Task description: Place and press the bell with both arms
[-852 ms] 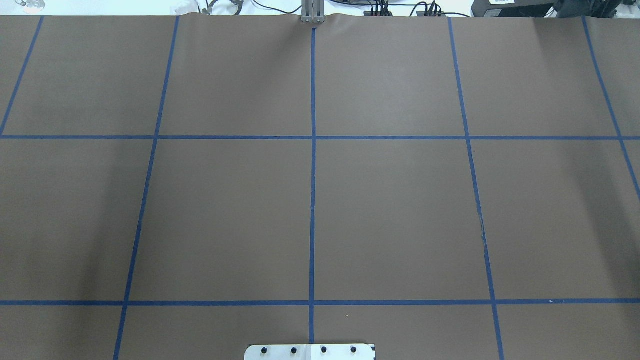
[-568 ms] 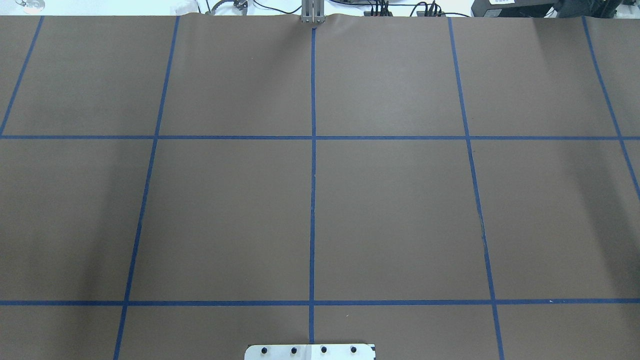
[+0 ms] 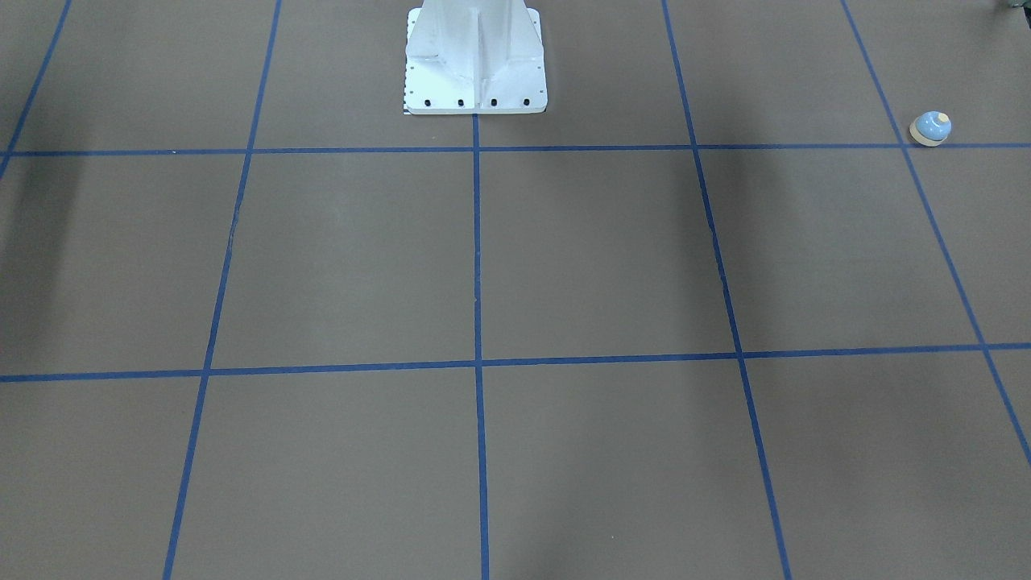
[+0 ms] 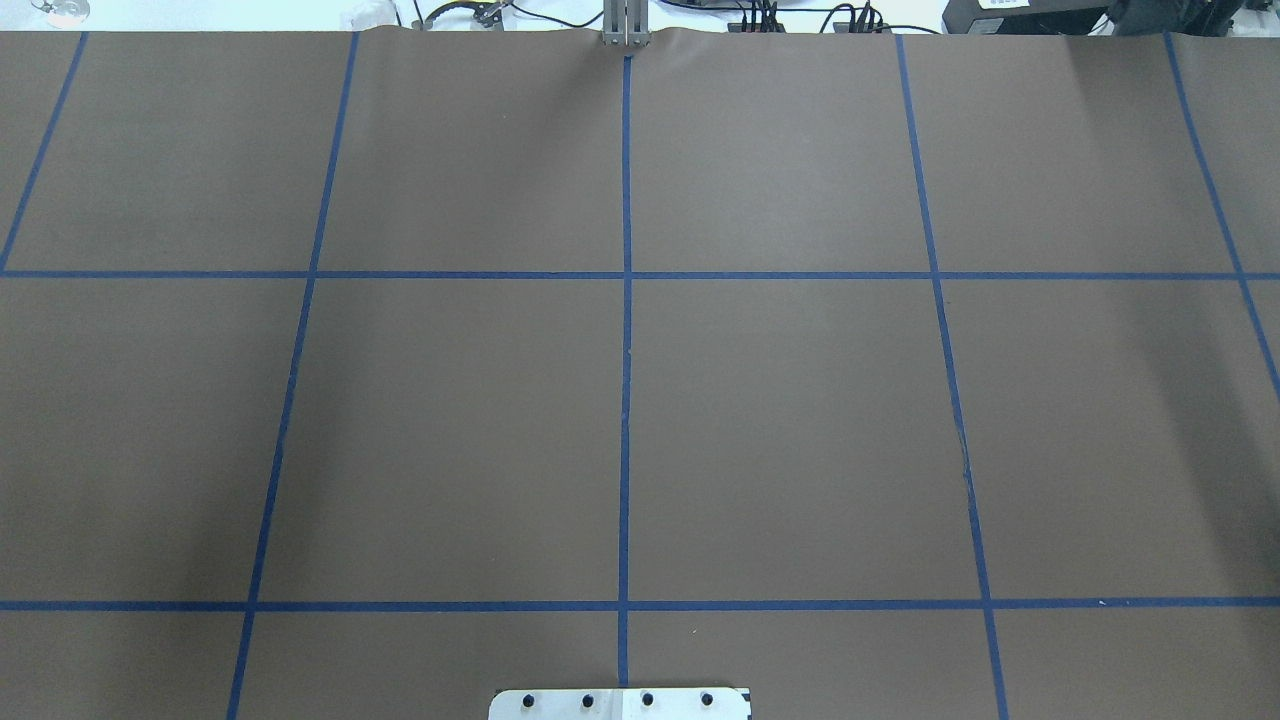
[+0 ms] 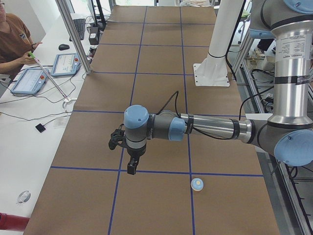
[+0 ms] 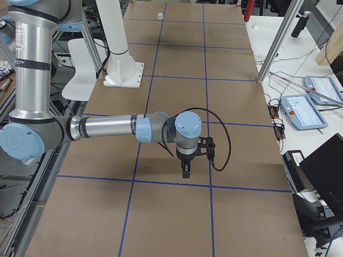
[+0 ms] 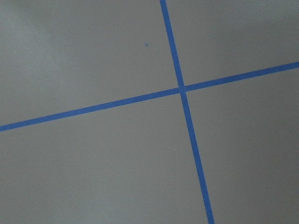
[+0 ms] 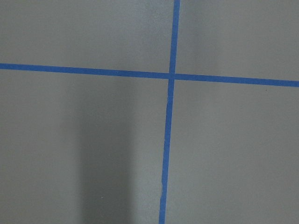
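The light-blue bell [image 3: 931,127] with a cream base and button stands on the brown mat beside a blue tape crossing, far on the robot's left side. It also shows in the exterior left view [image 5: 197,184] and, small and far, in the exterior right view [image 6: 159,15]. My left gripper [image 5: 132,169] hangs pointing down over the mat, apart from the bell; I cannot tell whether it is open or shut. My right gripper [image 6: 186,172] hangs pointing down at the table's other end, far from the bell; I cannot tell its state either. Both wrist views show only mat and tape.
The white bolted pedestal [image 3: 475,64] stands at the robot's edge of the table. Blue tape lines [image 4: 625,400] divide the mat into squares. An operator [image 5: 14,39] sits by tablets [image 5: 63,63] across the table, behind aluminium posts [image 5: 73,34].
A cable beyond the table's far edge has shifted a little. Nothing on the mat has visibly changed.
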Available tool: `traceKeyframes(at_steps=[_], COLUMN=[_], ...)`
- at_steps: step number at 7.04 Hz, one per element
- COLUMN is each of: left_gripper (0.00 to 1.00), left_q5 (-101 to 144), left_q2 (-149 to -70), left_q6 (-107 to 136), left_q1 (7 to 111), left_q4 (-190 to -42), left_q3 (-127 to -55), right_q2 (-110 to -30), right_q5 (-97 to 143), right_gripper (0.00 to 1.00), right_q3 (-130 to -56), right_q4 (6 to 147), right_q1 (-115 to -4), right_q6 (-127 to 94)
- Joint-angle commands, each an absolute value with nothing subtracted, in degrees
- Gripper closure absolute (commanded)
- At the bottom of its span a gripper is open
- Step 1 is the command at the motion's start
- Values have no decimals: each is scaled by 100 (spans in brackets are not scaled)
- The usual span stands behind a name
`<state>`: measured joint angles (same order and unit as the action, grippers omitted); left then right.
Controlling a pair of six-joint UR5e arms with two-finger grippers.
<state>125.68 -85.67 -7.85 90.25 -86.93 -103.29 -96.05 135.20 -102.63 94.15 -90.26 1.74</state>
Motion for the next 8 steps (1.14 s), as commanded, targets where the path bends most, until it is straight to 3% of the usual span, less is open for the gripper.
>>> traceKeyframes(at_steps=[1,4,7,8], left_gripper=[0,0,0,0], left_q5=[12226,11551,11058,10796], left_q2=[-8526,-7842,-7087,-6310], left_q6=[-321,2382,4677,5320], left_q1=[8921,7808,7112,6962], left_q4=[-7493,-7462,-7732,-8657], left_q3=[-11456,-12679,-13156,-13157], right_q2=[-9528,-9606,-9615,-9615], right_q5=[13509,13579,13728,13729], right_gripper=[0,0,0,0], right_q3=[-10353,-10407,-10389,-10389], right_q4=[9431,9440,9475,9475], right_q1=[-9018,-9009,-9009,-9009], right_q6=[176,167,158,158])
